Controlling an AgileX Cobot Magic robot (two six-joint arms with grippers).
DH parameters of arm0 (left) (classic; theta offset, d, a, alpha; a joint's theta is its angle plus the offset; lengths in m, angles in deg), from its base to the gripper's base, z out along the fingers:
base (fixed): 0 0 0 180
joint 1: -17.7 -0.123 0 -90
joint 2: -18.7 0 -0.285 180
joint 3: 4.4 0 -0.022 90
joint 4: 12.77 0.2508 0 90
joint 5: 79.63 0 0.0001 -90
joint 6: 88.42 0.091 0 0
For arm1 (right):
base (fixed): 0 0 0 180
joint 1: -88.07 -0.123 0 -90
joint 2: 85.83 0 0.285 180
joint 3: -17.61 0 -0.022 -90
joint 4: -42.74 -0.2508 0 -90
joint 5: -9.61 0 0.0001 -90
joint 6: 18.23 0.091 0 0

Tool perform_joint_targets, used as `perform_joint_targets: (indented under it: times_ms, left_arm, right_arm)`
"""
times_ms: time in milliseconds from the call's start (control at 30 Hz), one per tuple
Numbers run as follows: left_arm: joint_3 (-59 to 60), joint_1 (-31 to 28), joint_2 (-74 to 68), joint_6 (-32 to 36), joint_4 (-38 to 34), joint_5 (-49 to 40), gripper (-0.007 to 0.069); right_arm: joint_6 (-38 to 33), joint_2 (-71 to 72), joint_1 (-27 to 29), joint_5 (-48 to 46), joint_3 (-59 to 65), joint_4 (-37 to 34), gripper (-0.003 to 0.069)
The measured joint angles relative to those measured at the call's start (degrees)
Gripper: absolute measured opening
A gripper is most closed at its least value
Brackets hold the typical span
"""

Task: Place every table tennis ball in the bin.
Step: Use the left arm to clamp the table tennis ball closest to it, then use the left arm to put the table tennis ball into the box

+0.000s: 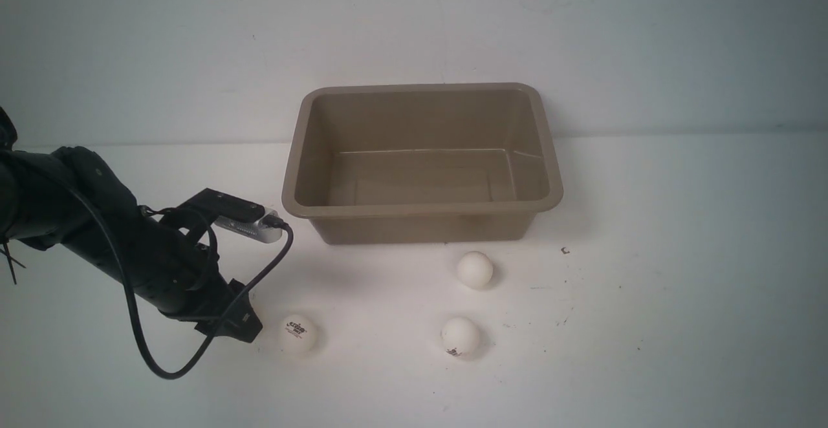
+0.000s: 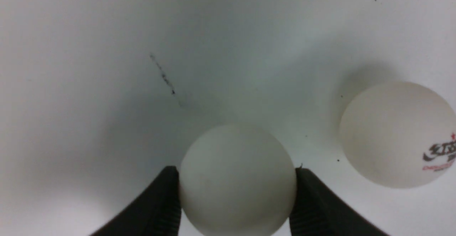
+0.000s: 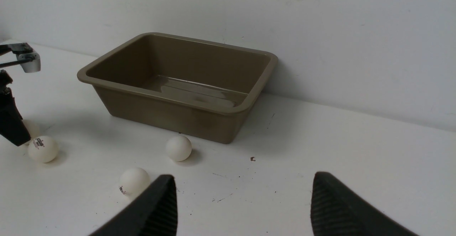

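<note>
The taupe bin [image 1: 420,209] stands empty at the back of the table. My left gripper [image 2: 237,172] is low over the table at the front left, shut on a plain white table tennis ball [image 2: 238,179] with a black finger on each side. In the front view the gripper [image 1: 240,324] hides that ball. Just to its right lies a logo ball [image 1: 297,333], also seen close by [image 2: 395,132]. Two more balls [image 1: 475,269] [image 1: 460,336] lie in front of the bin. My right gripper [image 3: 242,182] hangs open over bare table, holding nothing, and is out of the front view.
The bin [image 3: 171,98] backs onto a white wall. The left arm and its looping black cable [image 1: 139,324] fill the front left. Small dark specks [image 1: 565,251] mark the table right of the balls.
</note>
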Motion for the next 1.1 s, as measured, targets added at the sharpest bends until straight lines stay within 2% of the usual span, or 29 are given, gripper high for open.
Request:
perform_joint_targets:
  times_ms: [333, 600, 700, 733, 833, 1000, 1100]
  left_arm:
    - [-3.1, 0.0, 1.1, 0.4, -0.5, -0.8, 0.0353]
    - [-14.4, 0.0, 7.2, 3.7, -9.7, -5.0, 0.0353]
    - [-19.6, 0.4, 7.2, 11.3, -17.8, -5.1, 0.0353]
    - [-20.1, 0.5, 6.9, 12.3, -18.6, -5.0, 0.0353]
    - [-23.1, 2.7, 3.6, 21.2, -24.7, -3.0, 0.0353]
    - [-26.5, 6.4, -4.0, 28.9, -27.1, -1.5, 0.0353]
    - [-28.3, 7.9, -7.6, 30.1, -27.1, -1.4, 0.0353]
  right_arm:
    - [-0.1, 0.0, 0.0, 0.0, 0.0, 0.0, 0.0461]
    - [-0.1, 0.0, 0.0, 0.0, 0.0, -0.4, 0.0461]
    - [-0.1, 0.0, 0.0, 0.0, 0.0, -0.8, 0.0461]
    - [-0.1, 0.0, 0.0, 0.0, 0.0, -0.9, 0.0461]
    - [-0.1, 0.0, 0.0, -0.4, 0.0, -1.3, 0.0461]
    - [-0.1, 0.0, 0.0, -1.1, 0.0, -1.4, 0.0461]
    - [-0.1, 0.0, 0.0, -1.7, 0.0, -1.4, 0.0461]
